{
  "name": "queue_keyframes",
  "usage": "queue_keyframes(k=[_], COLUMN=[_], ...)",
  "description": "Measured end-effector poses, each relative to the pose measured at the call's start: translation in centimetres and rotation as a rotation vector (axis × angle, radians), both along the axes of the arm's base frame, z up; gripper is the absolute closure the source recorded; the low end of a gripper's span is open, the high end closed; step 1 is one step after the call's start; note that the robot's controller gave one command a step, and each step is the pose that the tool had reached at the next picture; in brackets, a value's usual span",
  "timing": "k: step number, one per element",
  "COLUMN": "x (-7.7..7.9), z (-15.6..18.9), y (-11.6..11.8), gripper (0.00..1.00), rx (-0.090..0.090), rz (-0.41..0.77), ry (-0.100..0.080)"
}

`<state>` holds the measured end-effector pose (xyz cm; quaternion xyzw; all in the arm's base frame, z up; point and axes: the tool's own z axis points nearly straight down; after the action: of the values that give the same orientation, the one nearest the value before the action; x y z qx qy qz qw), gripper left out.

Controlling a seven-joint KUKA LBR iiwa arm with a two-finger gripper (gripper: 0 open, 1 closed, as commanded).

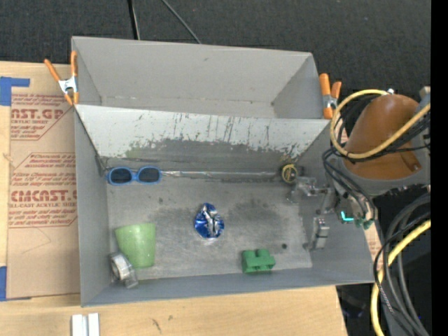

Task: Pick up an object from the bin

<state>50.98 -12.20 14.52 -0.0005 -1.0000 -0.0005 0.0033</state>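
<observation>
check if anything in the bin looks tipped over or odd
The green cup at the front left seems to lie on its side, next to a small silver roll. The sunglasses, blue wrapper and green block just lie loose; nothing looks spilled or broken.

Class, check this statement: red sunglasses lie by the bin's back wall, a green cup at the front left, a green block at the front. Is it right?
No: the camera view shows the sunglasses are blue, not red. The green cup and green block lie as stated.

Soft even light; bin point(196, 75) back wall brightest, floor duller w/ faint shadows, dim surrounds.
</observation>
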Motion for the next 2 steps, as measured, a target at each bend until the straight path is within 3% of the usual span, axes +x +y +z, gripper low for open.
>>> queue_keyframes(k=[1, 2], x=[-2.2, -2.4], z=[-7.5, -7.4], y=[6.7, 9.6], gripper=[0.00, 0.00], rx=[0.001, -0.001], rz=[0.411, 0.476], ry=[-0.016, -0.018])
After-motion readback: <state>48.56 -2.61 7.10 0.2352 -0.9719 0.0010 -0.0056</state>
